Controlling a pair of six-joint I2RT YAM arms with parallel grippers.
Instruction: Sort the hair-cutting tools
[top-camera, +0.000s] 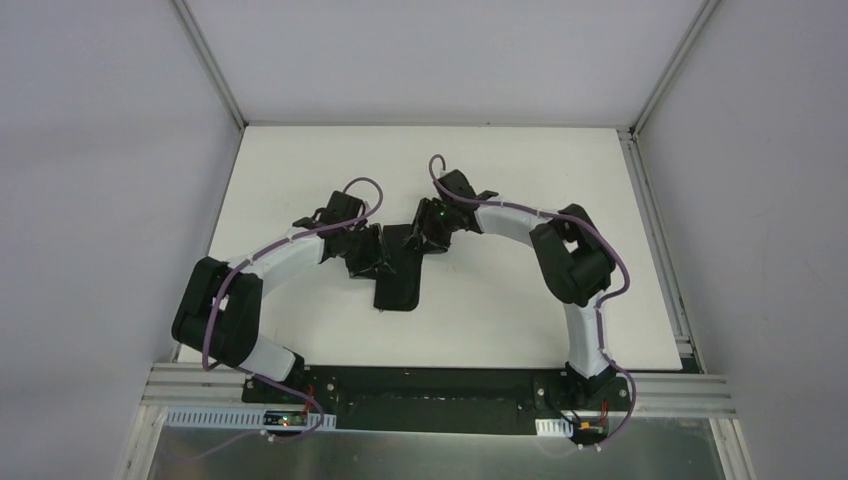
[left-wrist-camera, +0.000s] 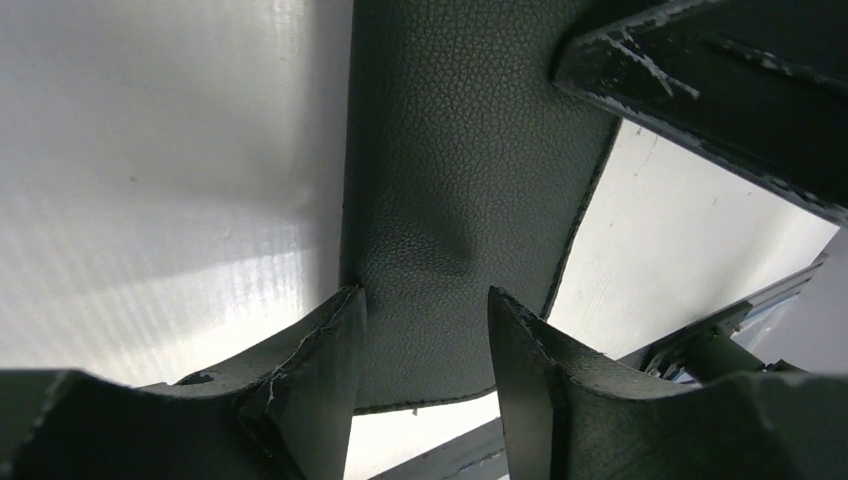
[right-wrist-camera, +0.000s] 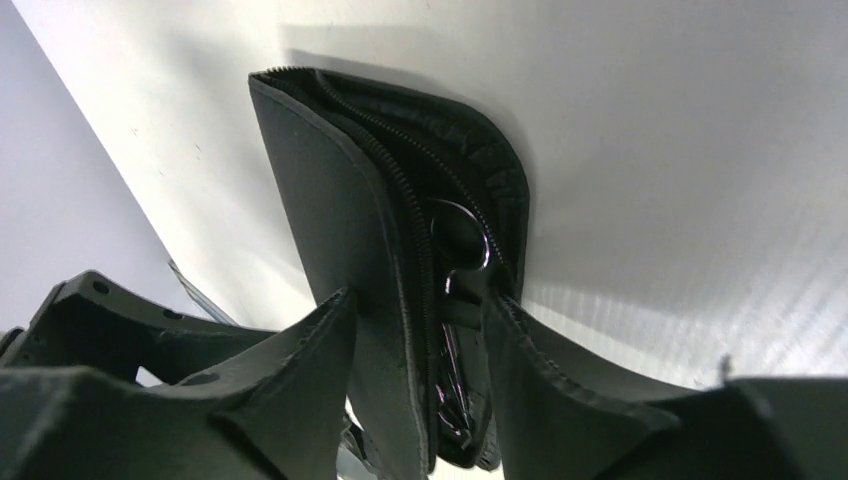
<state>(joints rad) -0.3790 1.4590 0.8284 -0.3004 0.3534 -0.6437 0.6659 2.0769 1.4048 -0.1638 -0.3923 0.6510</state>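
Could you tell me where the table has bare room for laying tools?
Bare table runs along the far edge and between the black case and the near edge. The middle is crowded: left gripper and right gripper meet there.

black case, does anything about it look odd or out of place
Yes: the case is unzipped and its flap stands lifted between the right hand's fingers, with silver scissor rings tucked inside.

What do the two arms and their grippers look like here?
The left arm and right arm have white curved links, black joint housings and purple cables. A green light shows on the right wrist. The fingers are black wedges with scuffed edges.
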